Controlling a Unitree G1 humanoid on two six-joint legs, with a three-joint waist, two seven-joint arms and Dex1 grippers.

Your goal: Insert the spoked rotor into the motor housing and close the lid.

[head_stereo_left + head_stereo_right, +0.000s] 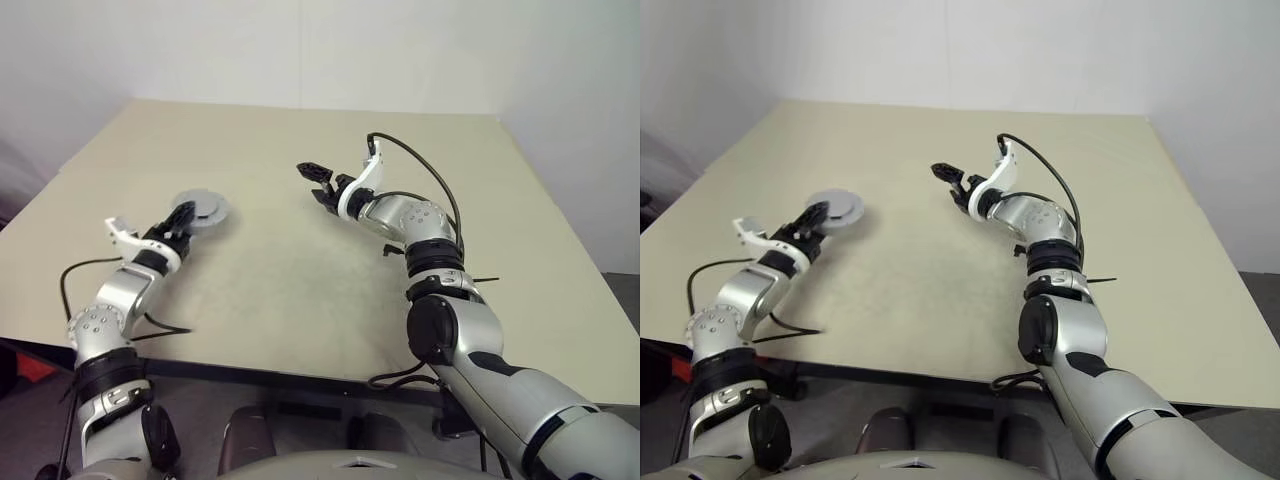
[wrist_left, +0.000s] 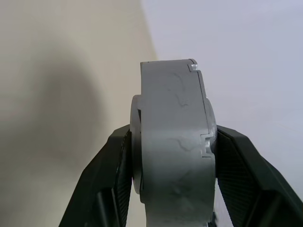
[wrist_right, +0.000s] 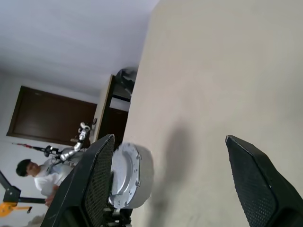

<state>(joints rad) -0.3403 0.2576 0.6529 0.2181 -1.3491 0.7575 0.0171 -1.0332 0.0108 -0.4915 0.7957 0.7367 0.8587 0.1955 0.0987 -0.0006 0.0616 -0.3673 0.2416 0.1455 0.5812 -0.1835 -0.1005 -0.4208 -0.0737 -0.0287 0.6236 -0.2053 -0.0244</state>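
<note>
Motor housing [image 2: 175, 142] bottom cut off by the left wrist frame edge; its inside hidden, seen edge-on between the left gripper's fingers [image 2: 113, 189]. Person [image 3: 35, 177] in the right wrist view too small to make out.

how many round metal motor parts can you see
1: a closed grey motor housing, lid on, clamped between the left gripper's fingers above the table's left side. Any rotor would be hidden inside. The right gripper is open and empty.

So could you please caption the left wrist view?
Left gripper clamps the closed motor housing edge-on.
</note>
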